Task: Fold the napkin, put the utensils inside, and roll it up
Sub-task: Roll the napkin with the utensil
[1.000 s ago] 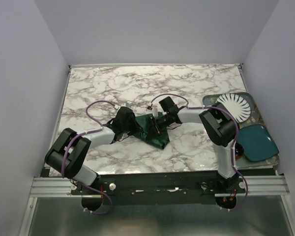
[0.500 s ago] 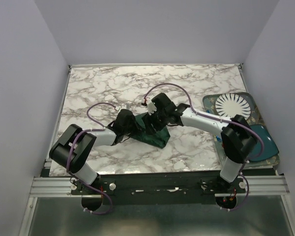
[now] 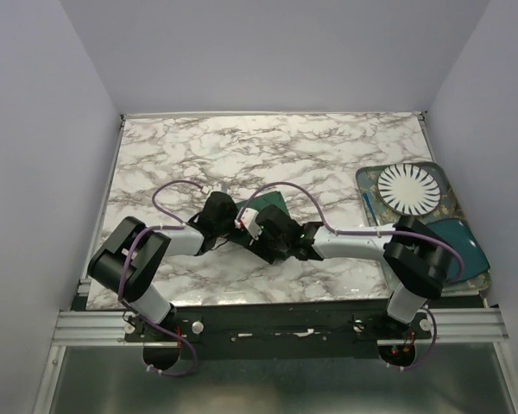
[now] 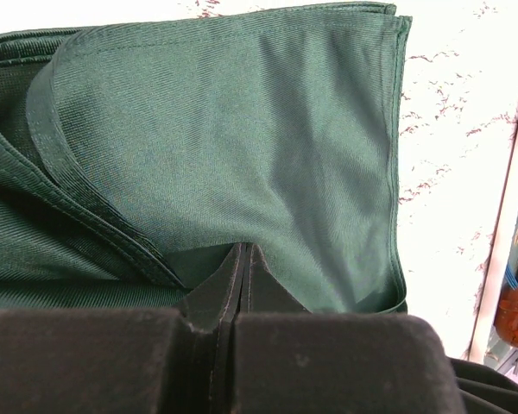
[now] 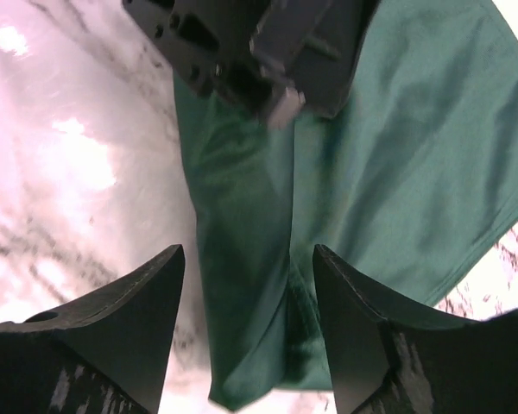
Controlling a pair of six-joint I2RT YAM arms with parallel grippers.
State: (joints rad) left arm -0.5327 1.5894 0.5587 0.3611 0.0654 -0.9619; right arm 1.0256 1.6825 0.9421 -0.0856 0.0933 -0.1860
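Note:
The dark green napkin lies folded in the middle of the marble table, mostly hidden under both grippers in the top view. It fills the left wrist view, with a folded layer and a hem at the left. My left gripper is shut, its tips pinched on the cloth at the napkin's left side. My right gripper is open and straddles a narrow folded end of the napkin, close to the left gripper. The fork is not in view.
A patterned tray stands at the right edge with a white ribbed plate, a teal dish and a thin blue stick. The tray's edge shows in the left wrist view. Grey walls surround the table.
My right gripper has turned in place over the napkin, beside the left gripper. My left gripper has stayed put.

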